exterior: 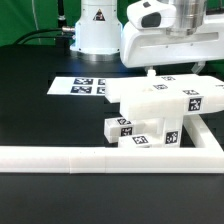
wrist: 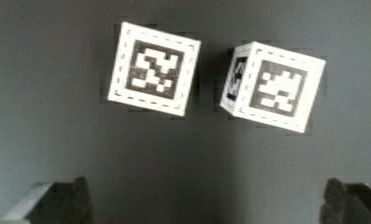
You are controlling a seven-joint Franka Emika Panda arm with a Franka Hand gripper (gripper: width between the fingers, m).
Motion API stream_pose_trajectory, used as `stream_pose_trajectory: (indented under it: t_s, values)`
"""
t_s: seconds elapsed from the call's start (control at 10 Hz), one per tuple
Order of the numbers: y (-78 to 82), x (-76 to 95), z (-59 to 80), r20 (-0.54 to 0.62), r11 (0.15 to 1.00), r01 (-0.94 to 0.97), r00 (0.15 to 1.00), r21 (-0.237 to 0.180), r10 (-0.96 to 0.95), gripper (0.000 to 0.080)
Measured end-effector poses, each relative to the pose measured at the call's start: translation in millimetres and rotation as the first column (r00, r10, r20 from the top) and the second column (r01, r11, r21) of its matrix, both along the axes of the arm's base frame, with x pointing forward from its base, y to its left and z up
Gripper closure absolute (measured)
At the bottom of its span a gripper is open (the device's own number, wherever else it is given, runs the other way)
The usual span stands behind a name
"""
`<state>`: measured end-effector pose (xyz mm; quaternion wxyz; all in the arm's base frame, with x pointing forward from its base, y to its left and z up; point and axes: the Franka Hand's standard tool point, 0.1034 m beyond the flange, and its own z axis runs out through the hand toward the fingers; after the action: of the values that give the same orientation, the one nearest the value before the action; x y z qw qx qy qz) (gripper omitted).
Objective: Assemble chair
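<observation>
The chair parts [exterior: 157,112] are chunky white pieces with black-and-white tags, piled together right of the middle of the black table. A flat slab [exterior: 165,97] lies on top, and smaller blocks [exterior: 125,130] lie in front of it. My gripper [exterior: 175,66] hangs behind the pile, over bare table. In the wrist view its two dark fingertips [wrist: 61,200] stand far apart with nothing between them, so the gripper [wrist: 208,205] is open. Ahead of it are two tagged part faces [wrist: 159,68] side by side, with a gap between them.
A long white L-shaped border rail [exterior: 100,158] runs along the table's front and up the exterior view's right side, close to the pile. The marker board [exterior: 85,87] lies flat on the exterior view's left of the parts. The arm's white base [exterior: 95,30] stands behind.
</observation>
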<state>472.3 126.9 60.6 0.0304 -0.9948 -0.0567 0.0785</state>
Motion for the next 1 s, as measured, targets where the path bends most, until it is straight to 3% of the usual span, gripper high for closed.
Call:
stream_pose_trajectory:
  t_s: [0.3, 0.6, 1.0]
  values:
    - [2.4, -1.6, -1.9, 0.01, 1.0, 0.03, 0.999, -0.005, -0.03, 0.0151]
    - [29.8, -22.4, -15.3, 0.085, 0.999, -0.001, 0.996, -0.037, 0.005, 0.0151]
    - [28.7, -23.3, -16.9, 0.086, 0.999, 0.02, 0.996, -0.034, -0.017, 0.0151]
